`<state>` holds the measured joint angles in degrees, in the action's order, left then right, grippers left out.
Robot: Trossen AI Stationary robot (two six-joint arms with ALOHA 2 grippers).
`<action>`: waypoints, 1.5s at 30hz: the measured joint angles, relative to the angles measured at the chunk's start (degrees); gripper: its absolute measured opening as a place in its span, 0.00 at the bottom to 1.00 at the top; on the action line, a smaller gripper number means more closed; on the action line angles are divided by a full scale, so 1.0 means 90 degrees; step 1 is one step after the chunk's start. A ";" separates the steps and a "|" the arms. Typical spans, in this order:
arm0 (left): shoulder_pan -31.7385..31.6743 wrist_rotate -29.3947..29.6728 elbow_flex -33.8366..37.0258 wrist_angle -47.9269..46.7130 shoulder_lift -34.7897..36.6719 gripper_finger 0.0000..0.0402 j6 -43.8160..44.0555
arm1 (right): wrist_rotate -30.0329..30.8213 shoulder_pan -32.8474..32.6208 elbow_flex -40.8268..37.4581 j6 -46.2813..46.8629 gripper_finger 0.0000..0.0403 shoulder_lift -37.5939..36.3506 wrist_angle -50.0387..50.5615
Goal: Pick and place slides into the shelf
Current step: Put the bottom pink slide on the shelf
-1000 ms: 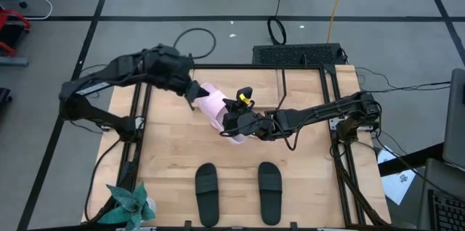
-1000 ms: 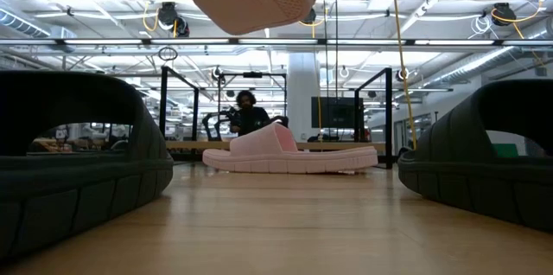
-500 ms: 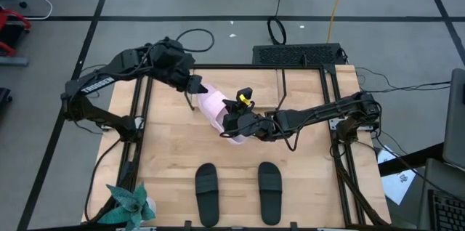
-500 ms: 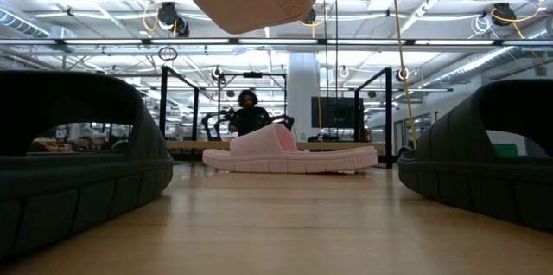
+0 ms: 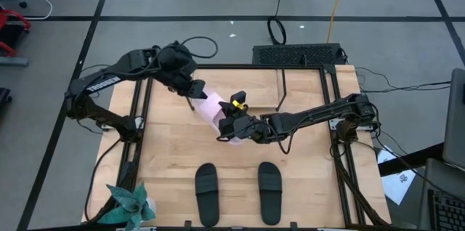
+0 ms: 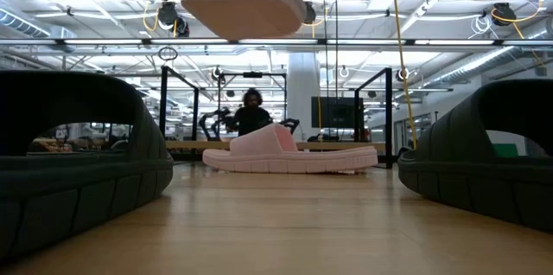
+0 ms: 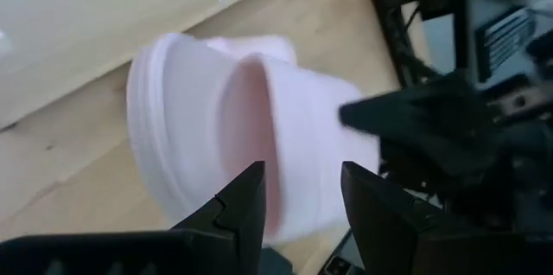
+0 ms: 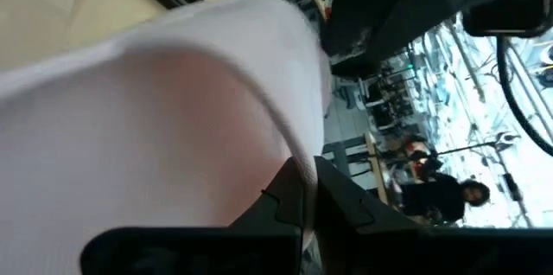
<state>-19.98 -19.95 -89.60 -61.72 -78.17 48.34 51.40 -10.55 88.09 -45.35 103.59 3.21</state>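
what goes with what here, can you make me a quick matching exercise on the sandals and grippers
Things:
1. raised pink sandal
2. other pink sandal
3. black sandals
4. left gripper

States:
A. lying flat far back on the table
B. side by side at the table's near edge
C. held in the air by the right gripper
D. open, at the raised sandal's end

Pairs: 1-C, 2-A, 3-B, 4-D

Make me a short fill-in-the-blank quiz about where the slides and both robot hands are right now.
1. The pink slide held above the table is gripped by the ____ hand.
2. The two slides lying side by side at the table's near edge are ____ in colour.
3. The second pink slide rests on the ____.
4. The left hand has its fingers ____.

Missing words: right; black; table; open
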 joint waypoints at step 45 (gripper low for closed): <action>-0.0285 -0.0975 0.0012 -0.0200 -0.0552 0.37 -0.0237 | 0.0088 0.0030 0.0000 -0.0108 0.00 -0.0002 -0.0165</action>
<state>-22.55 -28.72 -89.49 -63.52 -83.14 46.21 52.20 -10.28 88.09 -46.33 103.57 1.73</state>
